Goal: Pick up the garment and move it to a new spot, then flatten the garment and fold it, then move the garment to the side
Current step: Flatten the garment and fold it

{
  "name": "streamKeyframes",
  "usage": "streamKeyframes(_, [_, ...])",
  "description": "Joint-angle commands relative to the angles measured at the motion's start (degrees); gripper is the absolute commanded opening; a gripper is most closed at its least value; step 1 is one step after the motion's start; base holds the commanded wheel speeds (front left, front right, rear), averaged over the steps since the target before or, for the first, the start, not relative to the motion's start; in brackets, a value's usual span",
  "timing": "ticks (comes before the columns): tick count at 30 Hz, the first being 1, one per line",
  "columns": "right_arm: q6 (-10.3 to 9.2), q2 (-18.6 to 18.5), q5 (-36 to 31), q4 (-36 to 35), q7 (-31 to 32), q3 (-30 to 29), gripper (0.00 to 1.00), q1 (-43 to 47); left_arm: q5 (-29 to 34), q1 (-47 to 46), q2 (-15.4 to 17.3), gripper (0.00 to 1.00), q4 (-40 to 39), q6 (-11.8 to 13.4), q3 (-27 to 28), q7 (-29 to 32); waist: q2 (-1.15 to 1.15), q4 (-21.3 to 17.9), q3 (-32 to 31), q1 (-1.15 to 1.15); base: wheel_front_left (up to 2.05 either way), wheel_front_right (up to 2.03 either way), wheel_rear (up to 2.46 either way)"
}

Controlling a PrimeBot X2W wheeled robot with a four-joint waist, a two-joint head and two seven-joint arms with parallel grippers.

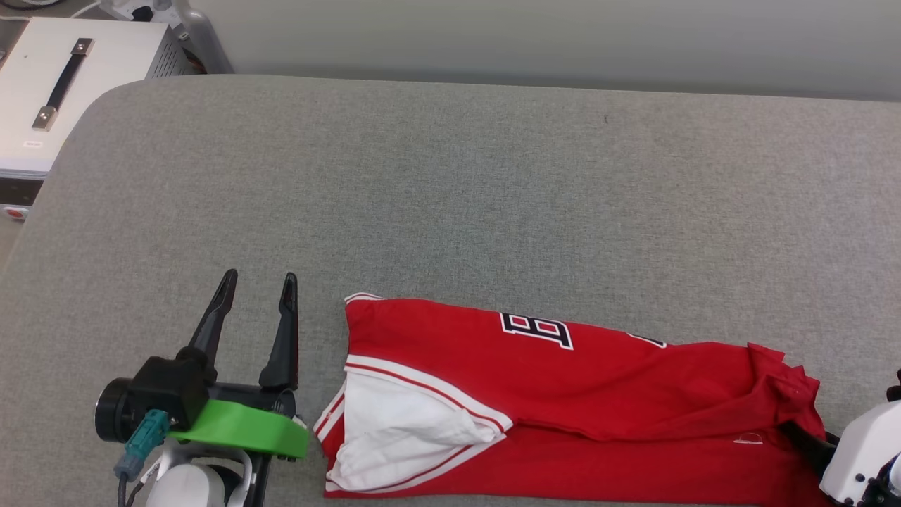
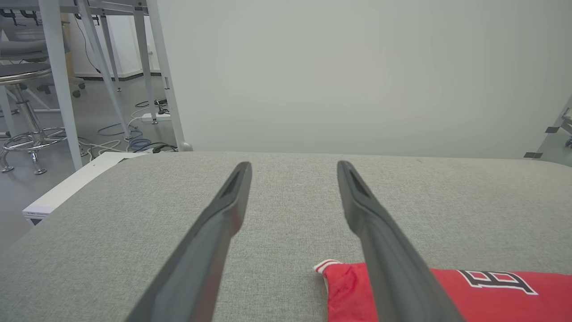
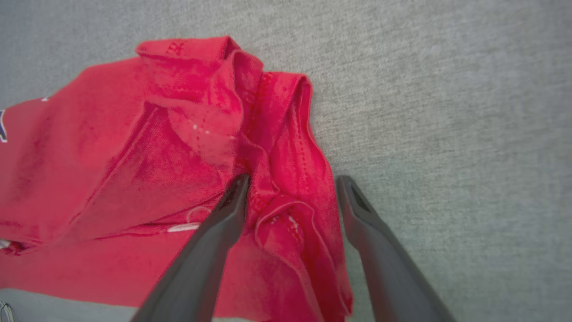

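Plainly released, the left gripper (image 1: 259, 282) spreads its fingers over the grey cushion (image 1: 450, 176), just beside the white-sleeved end of the garment (image 1: 598, 394). The right gripper (image 3: 292, 181) is likewise parted, straddling a bunched red fold at the opposite end. The garment lies folded lengthwise along the near edge, its lettering partly showing. A white case (image 1: 42, 91) sits at the far left.

even soft light, faint shadows; right wrist view blurred, wide-angle distortion.
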Motion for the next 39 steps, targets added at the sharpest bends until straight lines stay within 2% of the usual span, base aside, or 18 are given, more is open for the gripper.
streamKeyframes(1, [-0.05,0.5,0.0,1.3,0.0,0.1,1.00,-0.7,1.0,0.5,-0.9,1.00,0.2,-0.8,0.7,-0.3,0.00,0.4,0.4,0.00,0.00,0.00,0.00])
streamKeyframes(6, [-0.05,1.2,2.0,4.1,0.3,1.2,1.00,-1.3,2.7,-0.2,-2.6,1.00,0.9,-2.2,2.2,-0.3,0.00,0.6,1.1,0.00,0.00,0.00,0.00])
streamKeyframes(11, [-0.05,1.7,4.6,6.2,0.5,4.4,1.00,-1.8,3.1,-0.6,-3.3,1.00,1.6,-2.5,2.2,-0.3,0.00,0.6,1.4,0.00,0.00,0.00,0.00])
streamKeyframes(23, [-0.05,2.1,9.4,8.5,-1.4,11.9,1.00,-2.8,2.0,-0.7,-2.4,1.00,2.2,-2.6,0.9,-0.3,0.00,0.3,0.2,0.00,0.00,0.00,0.00])
streamKeyframes(24, [-0.05,2.1,9.6,8.8,-1.5,12.3,0.95,-2.8,1.9,-0.6,-2.4,1.00,2.2,-2.6,1.0,-0.3,0.00,0.2,0.1,0.00,0.00,0.00,0.00])
streamKeyframes(25, [-0.05,2.0,9.8,9.0,-1.5,12.5,0.44,-2.8,1.9,-0.5,-2.3,1.00,2.1,-2.6,1.0,-0.3,0.00,0.2,0.0,0.00,0.00,0.00,0.00])
streamKeyframes(26, [-0.05,1.8,9.8,9.3,-1.7,12.9,0.00,-2.8,1.8,-0.5,-2.3,1.00,2.1,-2.6,1.1,-0.3,0.00,0.2,0.0,0.00,0.00,0.00,0.00])
streamKeyframes(32, [-0.05,-0.3,9.6,10.2,-4.9,13.1,0.00,-3.0,1.6,-0.5,-2.0,1.00,1.8,-2.6,1.1,-0.3,0.00,0.1,0.2,0.00,0.00,0.00,0.00])
streamKeyframes(39, [-0.05,-4.0,8.3,11.2,-9.3,10.6,0.00,-4.0,1.5,-0.3,-1.9,1.00,2.1,-2.6,1.0,-0.3,0.00,-0.2,-0.2,0.00,0.00,0.00,0.00])
